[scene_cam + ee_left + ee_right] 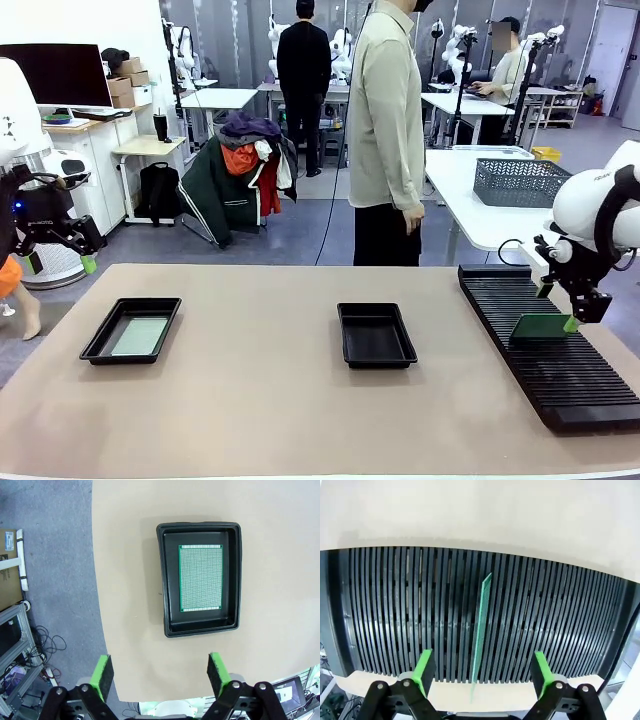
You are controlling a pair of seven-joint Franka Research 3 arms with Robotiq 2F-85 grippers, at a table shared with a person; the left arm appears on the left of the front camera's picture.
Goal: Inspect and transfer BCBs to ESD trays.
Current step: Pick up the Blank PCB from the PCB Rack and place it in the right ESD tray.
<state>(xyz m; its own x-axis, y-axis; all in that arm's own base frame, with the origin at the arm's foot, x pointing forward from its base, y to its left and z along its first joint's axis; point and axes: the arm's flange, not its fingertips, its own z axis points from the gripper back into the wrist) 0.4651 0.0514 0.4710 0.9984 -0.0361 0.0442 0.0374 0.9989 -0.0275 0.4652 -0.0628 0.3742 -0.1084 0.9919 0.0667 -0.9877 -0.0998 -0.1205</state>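
Note:
A black ESD tray at the table's left holds one pale green BCB lying flat. The left wrist view looks down on that tray and its finely dotted BCB. My left gripper hangs open off the table's left edge, high above the tray, its jaws empty. A second ESD tray lies at the table's centre with nothing in it. Another green BCB stands on edge in the slotted rack. My right gripper hovers open just over it, the board between the spread fingers, untouched.
A person stands at the far side of the table, hands down. The long black ribbed rack runs along the table's right side. Bare tan tabletop lies between the trays and in front of them. The table's left edge borders grey floor.

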